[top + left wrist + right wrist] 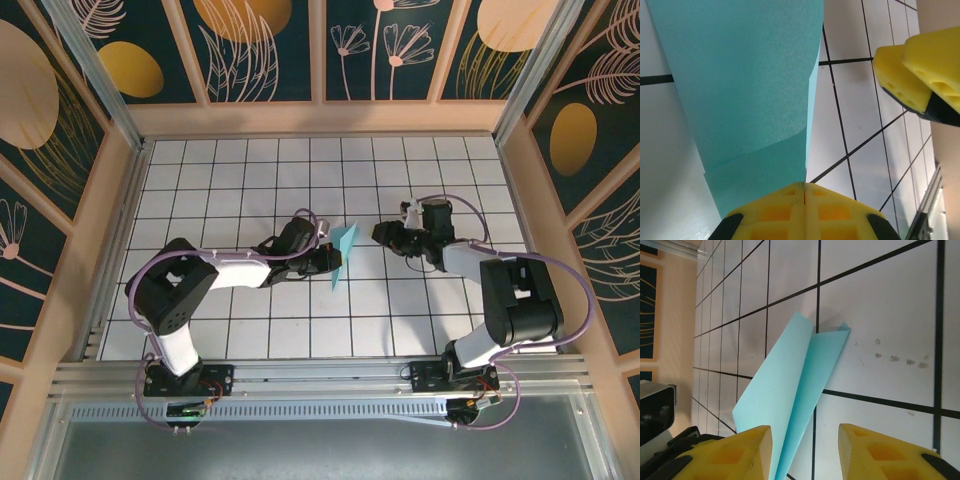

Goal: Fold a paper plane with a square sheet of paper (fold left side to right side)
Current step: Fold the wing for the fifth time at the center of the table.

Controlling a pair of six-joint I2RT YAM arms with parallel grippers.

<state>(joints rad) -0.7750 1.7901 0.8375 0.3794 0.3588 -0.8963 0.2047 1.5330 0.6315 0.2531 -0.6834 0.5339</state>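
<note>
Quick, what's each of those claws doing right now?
Left gripper: fingers closed on the folded blue paper.
Right gripper: fingers open, the paper's edge between them.

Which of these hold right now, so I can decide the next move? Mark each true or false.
1. The left gripper is shut on the light-blue paper. True.
2. The right gripper is clamped shut. False: its jaws stand apart, with the paper running down into the gap between them.
3. The paper lies flat and unfolded on the table. False: it is folded over, with separate layers showing in the right wrist view, and is pinched at one end by the left gripper.
4. The table is covered in white tiles with dark grid lines. True.
</note>
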